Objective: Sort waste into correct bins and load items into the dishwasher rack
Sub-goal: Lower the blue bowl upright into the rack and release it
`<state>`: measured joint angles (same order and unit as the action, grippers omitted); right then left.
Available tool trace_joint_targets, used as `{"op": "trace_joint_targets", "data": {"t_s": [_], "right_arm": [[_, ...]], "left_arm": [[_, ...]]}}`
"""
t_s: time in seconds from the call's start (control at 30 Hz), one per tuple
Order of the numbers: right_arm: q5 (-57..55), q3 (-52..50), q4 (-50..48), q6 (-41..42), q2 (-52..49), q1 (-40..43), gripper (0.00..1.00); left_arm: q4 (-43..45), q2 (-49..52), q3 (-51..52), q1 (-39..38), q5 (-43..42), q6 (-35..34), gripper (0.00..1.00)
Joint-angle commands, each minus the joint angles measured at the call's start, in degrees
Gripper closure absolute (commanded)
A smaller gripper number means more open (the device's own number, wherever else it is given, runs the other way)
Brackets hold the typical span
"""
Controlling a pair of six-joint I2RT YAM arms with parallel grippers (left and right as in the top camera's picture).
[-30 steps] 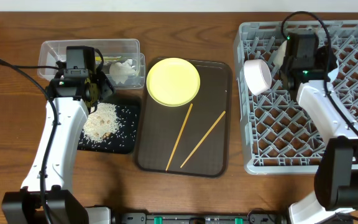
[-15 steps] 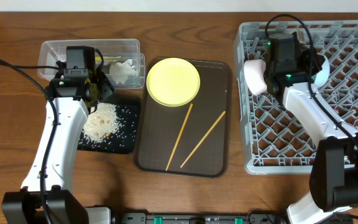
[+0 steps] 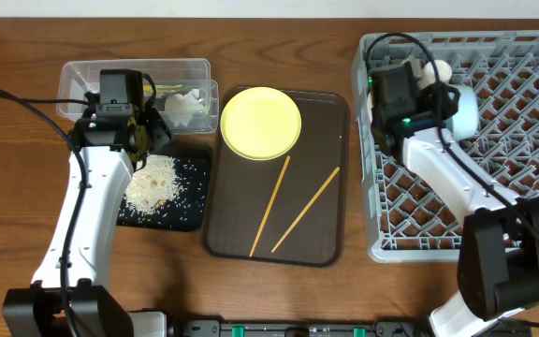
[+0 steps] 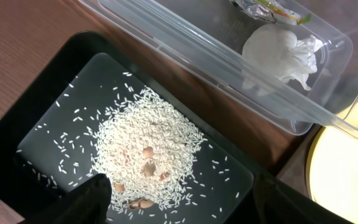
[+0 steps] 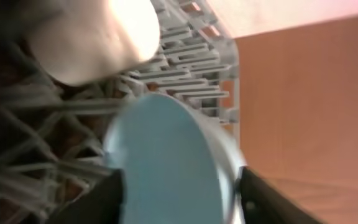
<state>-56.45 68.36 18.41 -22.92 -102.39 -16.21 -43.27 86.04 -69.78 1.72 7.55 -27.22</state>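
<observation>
My left gripper (image 3: 148, 139) (image 4: 179, 205) hangs open over the heap of rice (image 4: 145, 158) in the black tray (image 3: 193, 213). A crumpled tissue (image 4: 278, 50) and a printed wrapper (image 4: 263, 5) lie in the clear tubs (image 3: 134, 70). In the back left corner of the grey rack (image 3: 522, 197), my right gripper (image 3: 441, 98) (image 5: 179, 199) stands open. A light blue bowl (image 5: 166, 162) (image 3: 464, 109) sits between its fingers. A white-pinkish bowl (image 5: 98, 37) rests just behind. The yellow plate (image 3: 261, 123) and two chopsticks (image 3: 271, 204) lie on the brown tray (image 3: 330, 245).
The rack's upright pegs and wall (image 5: 216, 68) crowd round the right gripper. The wooden tabletop (image 5: 309, 106) shows beyond the rack wall. The second, smaller tub (image 3: 209, 98) stands beside the plate.
My right arm has swung left across the rack's back corner and its jaws have opened round the blue bowl. It now covers the white bowl seen at the rack's left edge. The left arm is unmoved.
</observation>
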Motion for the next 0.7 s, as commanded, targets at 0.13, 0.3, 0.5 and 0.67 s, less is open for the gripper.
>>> {"op": "trace_joint_targets", "data": {"t_s": [0.13,0.3,0.5,0.67], "right_arm": [[3.6,-0.2,0.2,11.2,0.7,-0.3,0.18],[5.2,-0.2,0.2,11.1,3.9,0.7,0.23],[5.9,-0.2,1.0,12.5,6.6,4.7,0.44],[8.0,-0.2,8.6,17.8,7.0,8.0,0.54]], "left_arm": [[-0.2,-0.1,0.6,0.2,0.9,-0.3,0.24],[-0.2,-0.1,0.6,0.2,0.9,-0.3,0.24],[-0.2,-0.1,0.6,0.2,0.9,-0.3,0.24],[-0.2,-0.1,0.6,0.2,0.9,-0.3,0.24]]}}
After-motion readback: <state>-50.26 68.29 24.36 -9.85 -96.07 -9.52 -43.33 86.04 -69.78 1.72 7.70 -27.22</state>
